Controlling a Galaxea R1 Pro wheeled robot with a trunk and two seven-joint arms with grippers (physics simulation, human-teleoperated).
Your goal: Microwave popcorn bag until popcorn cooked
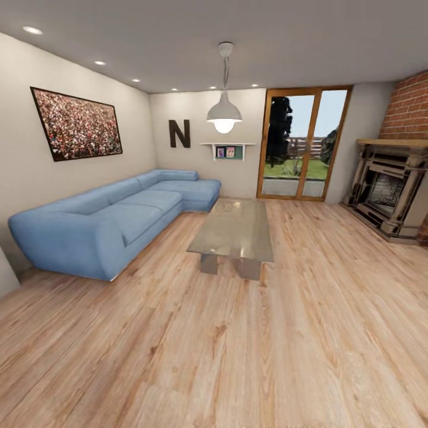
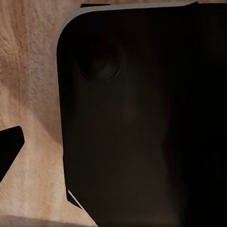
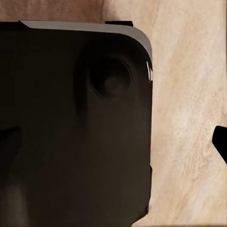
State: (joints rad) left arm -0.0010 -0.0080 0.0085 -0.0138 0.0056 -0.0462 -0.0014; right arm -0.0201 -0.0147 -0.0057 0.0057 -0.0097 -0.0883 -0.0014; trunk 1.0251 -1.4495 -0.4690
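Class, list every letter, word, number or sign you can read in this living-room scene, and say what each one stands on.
"N": a large dark letter mounted on the back wall, above the blue sofa.
The two small pictures on the white wall shelf: too small and blurred to read.
Nothing else bears readable text.

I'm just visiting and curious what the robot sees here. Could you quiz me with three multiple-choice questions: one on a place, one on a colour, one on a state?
1. Where does the sofa stand?
A. along the left wall
B. before the fireplace
C. by the glass door

2. What colour is the sofa?
A. red
B. blue
C. green

3. Is the pendant lamp on?
A. lit
B. dark
C. missing

Answers: 1 A, it runs under the framed picture; 2 B, its cushions are plainly blue; 3 A, its bulb glows white.
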